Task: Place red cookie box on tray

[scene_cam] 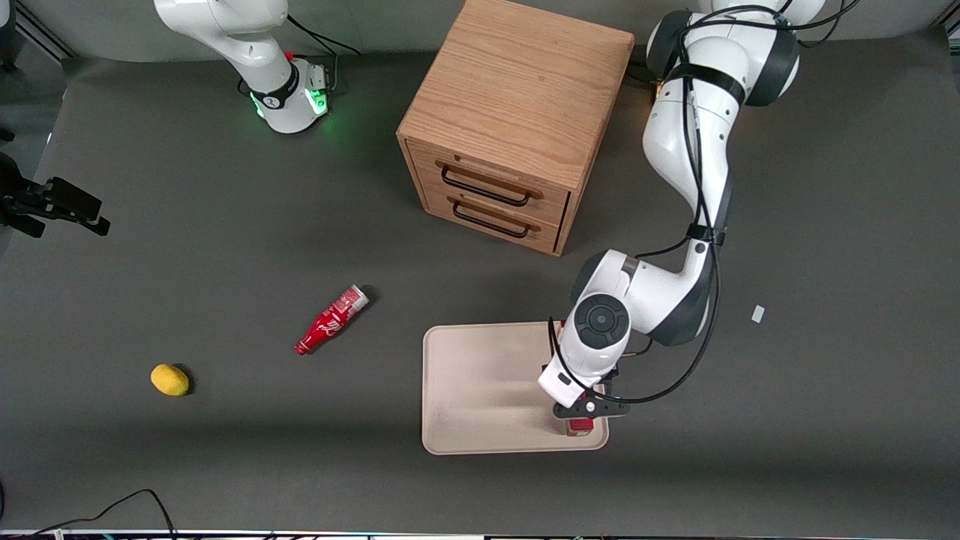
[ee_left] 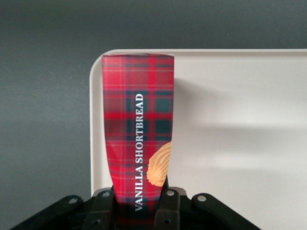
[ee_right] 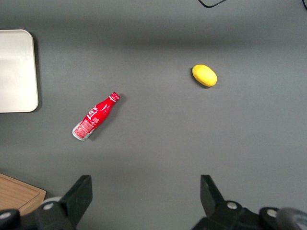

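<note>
While claw [ee_left: 139, 208] pinches one red cookie box [ee_left: 138, 139] | one tray [scene_cam: 480, 390] beneath

Gripper [scene_cam: 581, 417] above tray [scene_cam: 480, 390] corner; drawer cabinet [scene_cam: 510, 127] well apart.

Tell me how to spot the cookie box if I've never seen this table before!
Find the wooden drawer cabinet, then look nearer the front camera to the flat cream tray. Over the tray's corner, at the working arm's end, the gripper has its jaws shut on the red cookie box. It is slim, red plaid and reads VANILLA SHORTBREAD, unlike the round red bottle lying on the table.
</note>
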